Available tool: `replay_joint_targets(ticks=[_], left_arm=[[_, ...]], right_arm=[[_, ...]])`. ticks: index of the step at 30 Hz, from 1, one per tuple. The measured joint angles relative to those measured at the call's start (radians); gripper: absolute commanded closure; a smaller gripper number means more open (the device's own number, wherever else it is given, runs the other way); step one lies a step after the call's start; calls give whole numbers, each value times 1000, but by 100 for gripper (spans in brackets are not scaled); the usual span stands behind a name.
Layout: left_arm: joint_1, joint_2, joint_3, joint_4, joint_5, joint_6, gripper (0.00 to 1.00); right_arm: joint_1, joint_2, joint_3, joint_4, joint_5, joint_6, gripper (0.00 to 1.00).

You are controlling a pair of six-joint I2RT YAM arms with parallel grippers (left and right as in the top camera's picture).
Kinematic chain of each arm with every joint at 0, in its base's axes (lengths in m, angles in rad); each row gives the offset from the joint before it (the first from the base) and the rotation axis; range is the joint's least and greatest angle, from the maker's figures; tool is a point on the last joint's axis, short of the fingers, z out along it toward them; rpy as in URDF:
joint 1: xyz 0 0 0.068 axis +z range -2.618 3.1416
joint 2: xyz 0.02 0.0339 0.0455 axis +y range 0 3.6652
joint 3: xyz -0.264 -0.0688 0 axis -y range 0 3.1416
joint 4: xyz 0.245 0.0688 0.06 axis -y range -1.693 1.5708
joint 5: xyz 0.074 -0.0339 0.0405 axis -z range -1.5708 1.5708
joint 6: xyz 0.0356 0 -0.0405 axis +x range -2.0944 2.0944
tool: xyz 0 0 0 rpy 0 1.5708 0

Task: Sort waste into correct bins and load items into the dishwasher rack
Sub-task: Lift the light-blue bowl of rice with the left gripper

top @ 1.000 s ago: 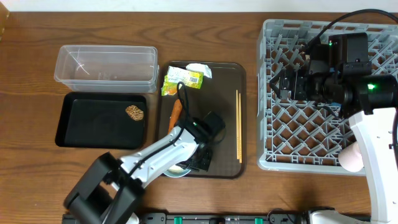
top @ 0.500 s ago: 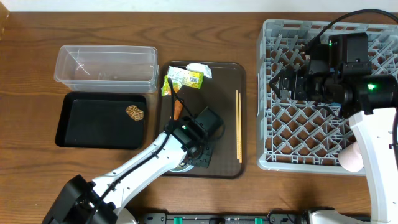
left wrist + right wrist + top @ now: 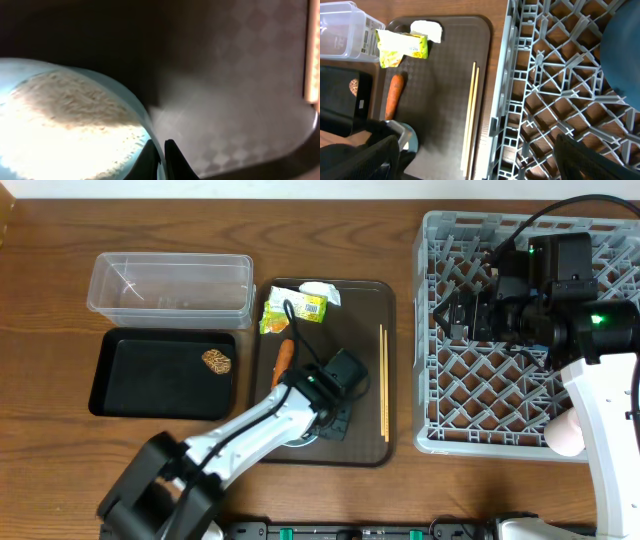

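Wooden tabletop (image 3: 60, 450), brown and evenly lit, fills the overhead view; no room shows beyond it. Upper left: clear plastic tub (image 3: 170, 285); directly below it, black tray (image 3: 150, 385) bearing the small brown food lump (image 3: 217, 361). Centre: dark brown serving tray (image 3: 355, 310), with the yellow-green wrapper (image 3: 295, 307) and crumpled white paper (image 3: 323, 292) at its top edge, the carrot piece (image 3: 283, 358) just above the left arm, and the chopsticks (image 3: 383, 380) along its right side. The left gripper (image 3: 325, 430) points down at the tray's lower edge, its fingertips hidden beneath its own body. Right: grey dishwasher rack (image 3: 480, 440), its upper part masked by the right arm; the right gripper (image 3: 452, 315) hangs above the lattice. A small pink cup (image 3: 563, 435) at the lower right corner is half hidden by the arm casing

Left wrist view: dim and blurred. The white-and-light-blue bowl (image 3: 142, 117), cut off at left and bottom, holds white rice-like grains (image 3: 65, 110); the two dark fingertips, bottom centre, are pinched together on its rim. The patterned tray floor lies behind

Right wrist view: the fingers appear only as blurred dark shapes in the lower corners, spread wide with nothing between them. The large dark blue dish (image 3: 622, 50), cut off at upper right, sits in the rack
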Motion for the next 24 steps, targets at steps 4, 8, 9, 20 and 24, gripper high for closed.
replay_joint_targets(ticks=[4,8,9,20,24], left_arm=[[0,12,0,33,-1,-22,89],[0,20,0,45,17,-45,83],[0,24,0,48,21,-47,83],[2,64,3,64,39,-79,94],[3,64,10,49,39,-79,94]], right_arm=[[0,0,0,0,0,0,9],[0,0,0,0,0,0,9],[0,0,0,0,0,0,9],[0,0,0,0,0,0,8],[0,0,0,0,0,0,8]])
